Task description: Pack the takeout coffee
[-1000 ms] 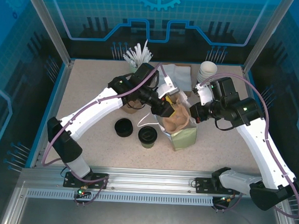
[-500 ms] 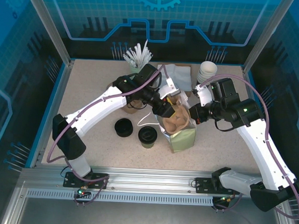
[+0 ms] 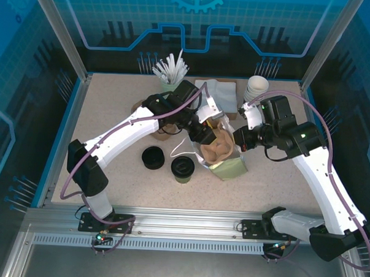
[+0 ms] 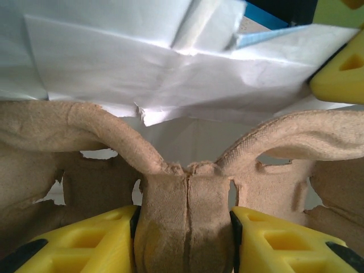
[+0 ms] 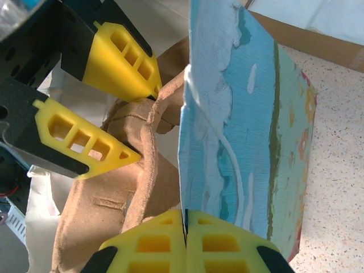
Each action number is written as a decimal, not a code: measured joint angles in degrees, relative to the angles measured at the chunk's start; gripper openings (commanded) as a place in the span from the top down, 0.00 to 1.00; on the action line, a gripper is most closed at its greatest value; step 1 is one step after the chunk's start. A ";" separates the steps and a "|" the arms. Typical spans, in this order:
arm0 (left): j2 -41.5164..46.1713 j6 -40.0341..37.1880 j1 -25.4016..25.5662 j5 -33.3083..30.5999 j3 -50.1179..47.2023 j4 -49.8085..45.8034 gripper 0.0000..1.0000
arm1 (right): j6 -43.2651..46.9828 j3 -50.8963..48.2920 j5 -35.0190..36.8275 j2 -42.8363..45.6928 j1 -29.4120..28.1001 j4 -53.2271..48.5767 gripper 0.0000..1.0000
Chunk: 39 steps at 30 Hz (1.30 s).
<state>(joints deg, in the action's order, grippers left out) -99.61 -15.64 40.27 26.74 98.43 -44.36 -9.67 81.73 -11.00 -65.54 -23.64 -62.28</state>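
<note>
The takeout coffee (image 3: 183, 168), a pale green cup with a black lid, stands on the table left of the paper bag (image 3: 230, 167). My left gripper (image 3: 208, 133) reaches into the bag's mouth, shut on the centre post of a brown pulp cup carrier (image 4: 185, 222). The carrier (image 3: 218, 146) sits partly inside the bag, with white bag lining (image 4: 142, 68) behind it. My right gripper (image 5: 183, 219) is shut on the bag's blue rim (image 5: 239, 114) and holds it up. The left gripper's yellow fingers (image 5: 79, 142) and the carrier (image 5: 114, 199) lie just left of that rim.
A squat black round piece (image 3: 152, 157) lies left of the coffee. A stack of white cups (image 3: 256, 87), napkins (image 3: 219, 90) and a holder of white sticks (image 3: 169, 70) stand along the back. Another brown item (image 3: 156, 132) lies under my left arm.
My left arm has pushed the carrier a little further into the bag. The bag has tilted, its lower end swinging right. The right gripper has kept its pinch on the rim.
</note>
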 measured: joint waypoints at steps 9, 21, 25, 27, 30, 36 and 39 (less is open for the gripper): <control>0.00 -1.07 0.20 -3.28 -1.49 1.38 0.56 | -0.85 -0.07 -1.55 -0.48 -0.24 0.63 1.00; -2.05 -2.56 2.67 -8.35 -1.53 1.36 0.56 | -4.57 -1.99 -1.46 -0.48 -0.37 2.62 1.00; -2.62 -3.23 3.80 -10.40 -1.53 1.36 0.56 | -6.05 -3.04 -1.44 -0.63 -0.37 3.74 1.00; -3.13 -3.74 4.17 -11.08 -1.53 1.36 0.56 | -6.47 -3.30 -1.42 -0.81 -0.37 3.91 1.00; -4.09 -4.13 4.70 -12.11 -1.53 1.75 0.55 | -6.91 -3.43 -1.29 -0.87 -0.37 4.31 1.00; -5.57 -4.48 5.14 -12.63 -1.53 2.80 0.55 | -7.08 -4.17 -0.87 -0.87 -0.37 4.92 1.00; -5.92 -4.94 5.18 -12.68 -1.51 3.15 0.55 | -7.06 -4.37 -0.35 -0.87 -0.37 4.98 1.00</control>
<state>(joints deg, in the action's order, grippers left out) -105.54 -20.58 45.45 14.06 96.92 -41.21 -16.73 77.36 -11.35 -66.41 -24.01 -57.30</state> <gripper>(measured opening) 0.448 0.058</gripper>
